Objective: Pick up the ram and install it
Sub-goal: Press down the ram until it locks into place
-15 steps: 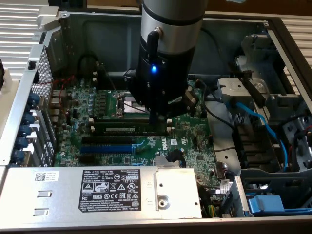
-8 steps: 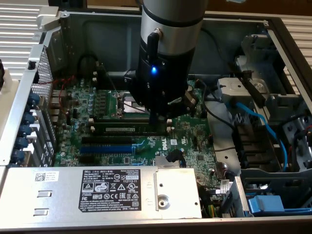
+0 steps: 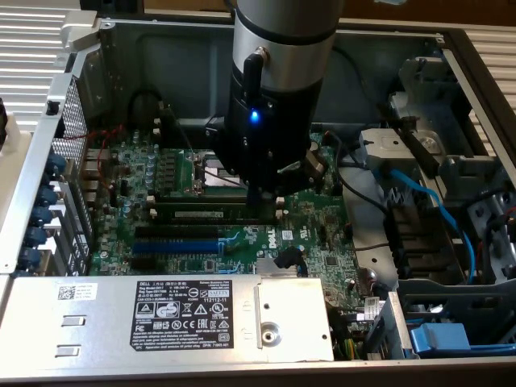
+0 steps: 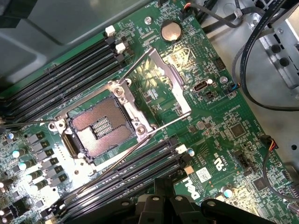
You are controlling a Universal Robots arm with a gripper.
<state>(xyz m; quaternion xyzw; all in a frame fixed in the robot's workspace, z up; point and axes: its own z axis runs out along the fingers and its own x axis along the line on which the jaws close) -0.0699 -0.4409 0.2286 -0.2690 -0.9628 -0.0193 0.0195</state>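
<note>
The ram [image 3: 201, 213], a long dark green stick with a pale label, stands on edge along a black memory slot [image 3: 211, 202] on the motherboard [image 3: 322, 234], in front of the open CPU socket [image 4: 100, 123]. My gripper [image 3: 262, 208] hangs straight down over the board and is shut, its tip at the ram's end toward the exterior view's right. Whether it touches the stick I cannot tell. In the wrist view the black fingers [image 4: 156, 198] sit over the near bank of memory slots [image 4: 135, 170], hiding what lies beneath them.
A blue expansion slot [image 3: 173, 246] runs in front of the ram. A labelled metal power-supply cover [image 3: 161, 314] borders the board at the front. Blue and black cables [image 3: 427, 201] and drive brackets crowd the exterior view's right. Case walls enclose the board.
</note>
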